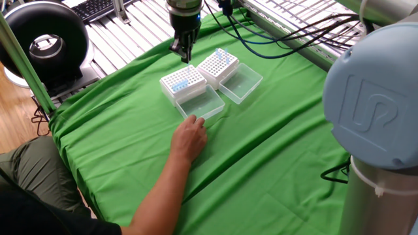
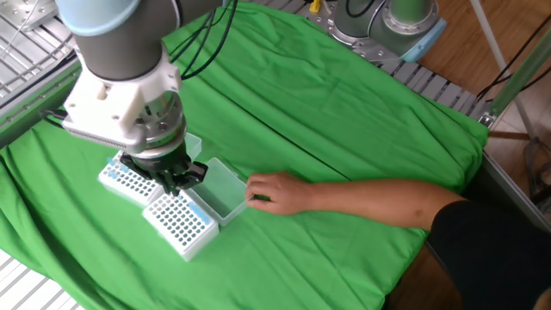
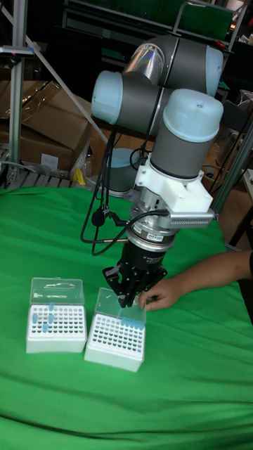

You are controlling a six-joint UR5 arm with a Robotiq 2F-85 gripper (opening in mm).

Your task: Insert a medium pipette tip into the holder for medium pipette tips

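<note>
Two white hole-grid racks with open clear lids lie side by side on the green cloth. My gripper (image 1: 183,53) (image 2: 175,183) (image 3: 126,301) hangs just above the back edge of the holder for medium pipette tips (image 1: 182,83) (image 2: 180,221) (image 3: 116,342), which has a few blue tips in one row. The fingers are shut, and a thin pale medium pipette tip (image 1: 185,61) points down from them, hard to make out. The other rack (image 1: 219,63) (image 2: 120,176) (image 3: 55,327) holds a few scattered blue tips.
A person's hand (image 1: 190,138) (image 2: 277,191) (image 3: 159,293) rests on the holder's open lid (image 1: 202,103) (image 2: 215,188), close beside my gripper. Their forearm crosses the cloth. A black ring light (image 1: 43,40) and metal rollers border the table.
</note>
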